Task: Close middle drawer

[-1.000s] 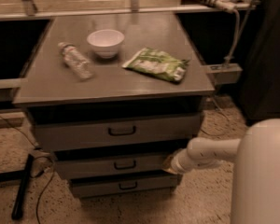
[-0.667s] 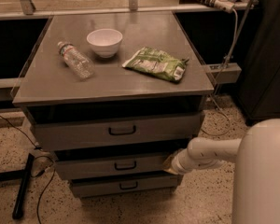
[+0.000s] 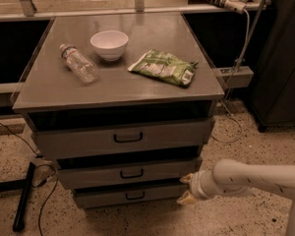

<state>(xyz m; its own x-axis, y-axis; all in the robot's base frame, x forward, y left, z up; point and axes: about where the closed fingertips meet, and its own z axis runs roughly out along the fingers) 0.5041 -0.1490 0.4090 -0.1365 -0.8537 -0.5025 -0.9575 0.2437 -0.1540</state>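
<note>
One gripper (image 3: 184, 188), fingers spread, holding nothing, just beside right end of middle drawer (image 3: 130, 172), partly pulled out, one of three grey drawers. Above and left of gripper, on cabinet top (image 3: 152, 33): one bowl (image 3: 109, 44), one bottle (image 3: 79, 63), one green packet (image 3: 163, 68).

Three grey wooden drawers sitting stacked under table's front edge: taller top drawer (image 3: 78, 142), middle drawer (image 3: 88, 176), narrower bottom drawer (image 3: 101, 198). Three small dark loop handles (image 3: 128, 137), one per front.

Lying on grey tabletop (image 3: 152, 90):
- one white round bowl (image 3: 109, 44) toward back edge
- one clear plastic bottle (image 3: 79, 63) toward left edge
- one green crinkled snack bag (image 3: 163, 67) toward right edge

One gripper (image 3: 185, 189) hanging below front-right corner, its two fingers standing apart.
</note>
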